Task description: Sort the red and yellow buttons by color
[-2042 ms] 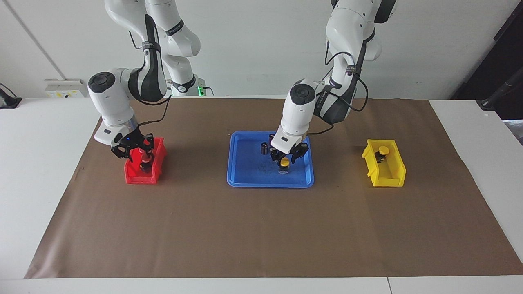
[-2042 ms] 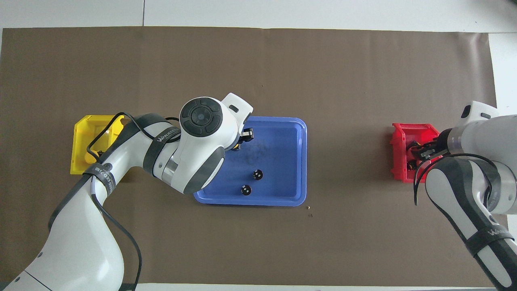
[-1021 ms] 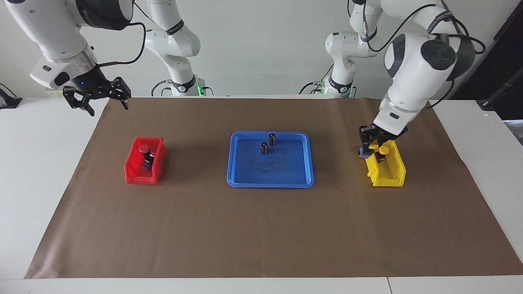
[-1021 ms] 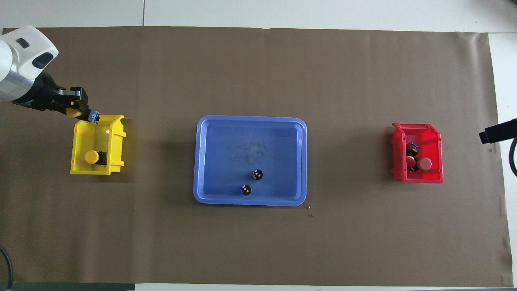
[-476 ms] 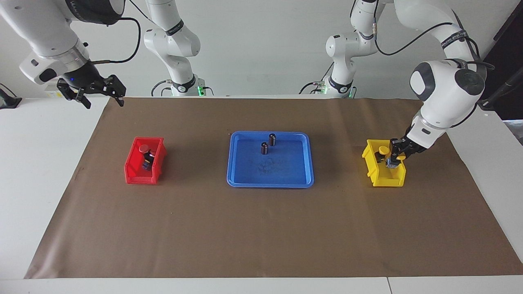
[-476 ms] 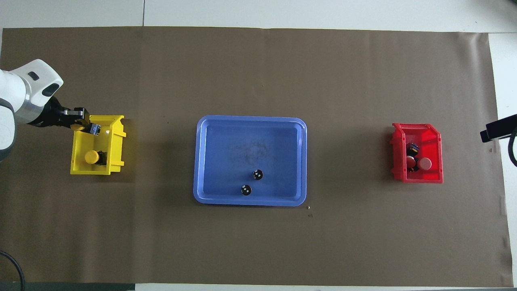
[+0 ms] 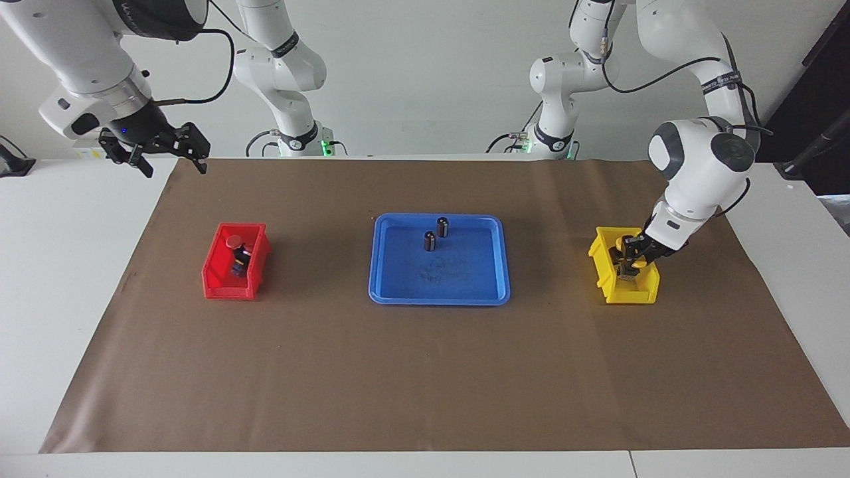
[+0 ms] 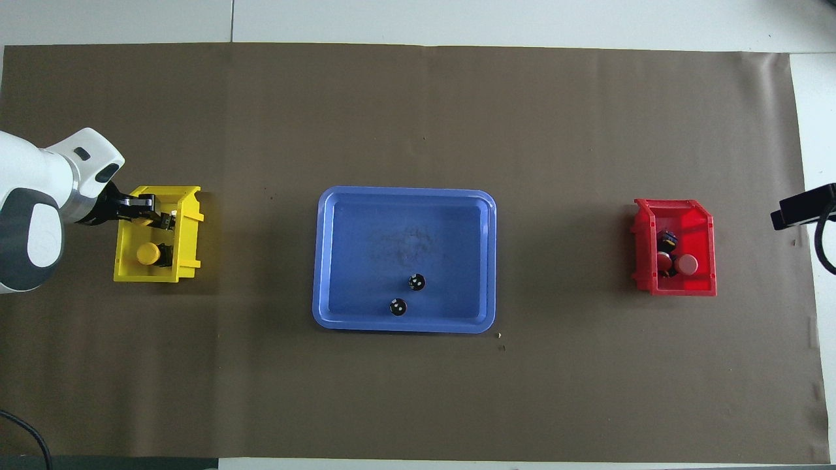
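The left gripper (image 7: 631, 263) is reaching down into the yellow bin (image 7: 647, 289), its fingers gripping a yellow button (image 8: 139, 219); a second yellow button (image 8: 148, 253) is lying in the same bin, nearer the robots. Two dark cylinders (image 8: 406, 294) are standing in the blue tray (image 7: 398, 292). Both red buttons (image 8: 676, 263) are sitting in the red bin (image 7: 216, 287). The right gripper (image 7: 158, 149) is waiting with fingers wide apart, over the brown mat's edge at the right arm's end.
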Controlling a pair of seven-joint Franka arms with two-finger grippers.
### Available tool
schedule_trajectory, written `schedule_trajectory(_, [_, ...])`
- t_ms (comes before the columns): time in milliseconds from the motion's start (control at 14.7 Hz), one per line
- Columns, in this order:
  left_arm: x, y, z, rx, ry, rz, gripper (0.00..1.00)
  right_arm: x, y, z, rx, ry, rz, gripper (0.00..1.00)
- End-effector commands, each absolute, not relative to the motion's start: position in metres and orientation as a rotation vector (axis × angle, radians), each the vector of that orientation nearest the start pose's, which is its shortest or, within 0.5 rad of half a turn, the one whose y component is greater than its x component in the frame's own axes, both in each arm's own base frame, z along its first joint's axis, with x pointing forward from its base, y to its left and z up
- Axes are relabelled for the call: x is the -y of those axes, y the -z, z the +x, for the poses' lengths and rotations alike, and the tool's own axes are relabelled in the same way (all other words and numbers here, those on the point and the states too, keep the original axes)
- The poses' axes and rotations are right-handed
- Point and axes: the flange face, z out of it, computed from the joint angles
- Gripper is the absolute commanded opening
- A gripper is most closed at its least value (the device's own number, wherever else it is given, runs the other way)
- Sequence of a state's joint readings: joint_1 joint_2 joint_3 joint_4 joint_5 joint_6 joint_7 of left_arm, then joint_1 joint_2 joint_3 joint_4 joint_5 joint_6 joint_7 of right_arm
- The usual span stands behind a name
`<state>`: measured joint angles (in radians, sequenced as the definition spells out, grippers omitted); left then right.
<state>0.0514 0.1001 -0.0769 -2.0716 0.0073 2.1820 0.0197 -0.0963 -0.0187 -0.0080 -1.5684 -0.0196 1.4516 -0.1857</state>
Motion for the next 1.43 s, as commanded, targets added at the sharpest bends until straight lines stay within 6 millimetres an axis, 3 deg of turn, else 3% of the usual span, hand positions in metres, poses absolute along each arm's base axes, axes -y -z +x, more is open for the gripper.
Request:
schedule_trajectory(0, [0.012,-0.374,0.559,-0.065,0.099,-3.144,0.09,0.046,-0.632,0.529,0.145,-0.165,-3.132,1.0])
schedule_trajectory(136, [0.01,-0.366,0.561,-0.065,0.112,-3.145,0.49,0.047,-0.632,0.529,0.14,-0.169,-3.131,1.0])
schedule_trajectory(204, [0.01,-0.368,0.563,-0.065,0.112,-3.145,0.57,0.048,-0.632,0.529,0.138,-0.169,-3.131,1.0])
schedule_trajectory(340, [0.011,-0.379,0.57,-0.057,0.112,-3.145,0.61,0.05,-0.632,0.528,0.131,-0.167,-3.131,1.0])
schedule_trajectory(476, [0.01,-0.41,0.582,-0.055,0.09,-3.146,0.61,0.052,-0.629,0.529,0.133,-0.175,-3.126,1.0])
schedule_trajectory(545, [0.012,-0.434,0.588,-0.065,0.066,-3.145,0.68,0.052,-0.629,0.528,0.131,-0.175,-3.126,1.0])
schedule_trajectory(613, [0.017,-0.462,0.593,-0.086,0.047,-3.142,0.86,0.051,-0.629,0.528,0.131,-0.176,-3.127,1.0])
schedule_trajectory(749, [0.029,-0.508,0.597,-0.116,0.037,-3.14,0.98,0.051,-0.629,0.528,0.126,-0.173,-3.127,1.0])
schedule_trajectory(1021, [0.03,-0.586,0.574,-0.137,-0.163,-3.132,1.0,0.05,-0.629,0.529,0.126,-0.166,-3.128,1.0])
schedule_trajectory(1157, [0.033,-0.618,0.564,-0.14,-0.147,-3.14,1.0,0.049,-0.627,0.529,0.131,-0.173,-3.127,1.0])
schedule_trajectory(1361, [0.031,-0.624,0.553,-0.136,-0.209,-3.13,1.0,0.046,-0.626,0.529,0.141,-0.176,-3.127,1.0])
